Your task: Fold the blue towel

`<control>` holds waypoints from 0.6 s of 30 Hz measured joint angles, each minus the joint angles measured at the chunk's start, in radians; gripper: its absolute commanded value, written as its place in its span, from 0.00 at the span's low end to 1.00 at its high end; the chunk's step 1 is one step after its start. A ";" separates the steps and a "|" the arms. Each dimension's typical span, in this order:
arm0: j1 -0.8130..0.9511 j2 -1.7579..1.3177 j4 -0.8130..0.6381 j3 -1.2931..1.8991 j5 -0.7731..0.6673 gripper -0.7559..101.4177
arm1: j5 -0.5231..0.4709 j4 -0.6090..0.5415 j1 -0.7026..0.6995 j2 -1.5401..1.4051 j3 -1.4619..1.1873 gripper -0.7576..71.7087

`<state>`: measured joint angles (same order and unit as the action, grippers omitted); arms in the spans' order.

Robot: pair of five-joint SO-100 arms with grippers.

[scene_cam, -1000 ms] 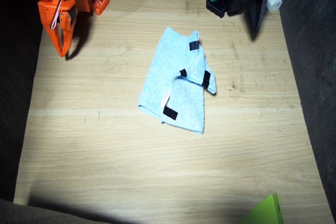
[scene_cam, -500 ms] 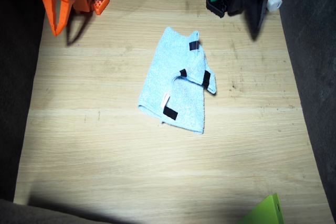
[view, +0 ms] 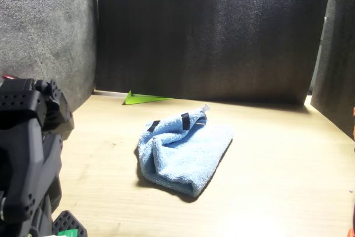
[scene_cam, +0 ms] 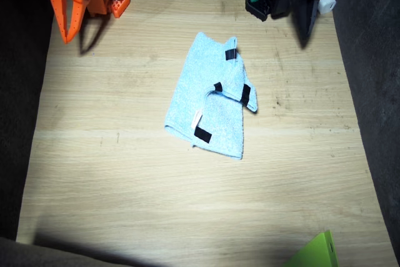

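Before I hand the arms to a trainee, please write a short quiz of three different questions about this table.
1. True or false: one of the arms is holding the blue towel.
2. What lies at the table edge far from both arms?
A. a lime-green flat piece
B. a red cup
C. a second towel
3. Fill in: the strips on the towel are ____ in colour.

Key: 1 false, both the right gripper and the left gripper are raised near their bases, apart from the towel. 2 A. 3 black.
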<state>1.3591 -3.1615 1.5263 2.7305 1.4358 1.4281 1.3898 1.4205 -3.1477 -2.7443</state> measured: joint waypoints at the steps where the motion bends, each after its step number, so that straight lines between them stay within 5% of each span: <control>1: -0.002 0.000 0.000 0.000 0.012 0.00 | -0.003 0.000 0.000 0.000 0.000 0.01; 18: 0.011 0.000 0.006 0.000 0.094 0.00 | 0.028 0.000 -0.023 0.000 0.000 0.01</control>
<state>1.3698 -3.1615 1.5324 2.7305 1.5294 1.4557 1.3898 1.3975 -3.1477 -2.7443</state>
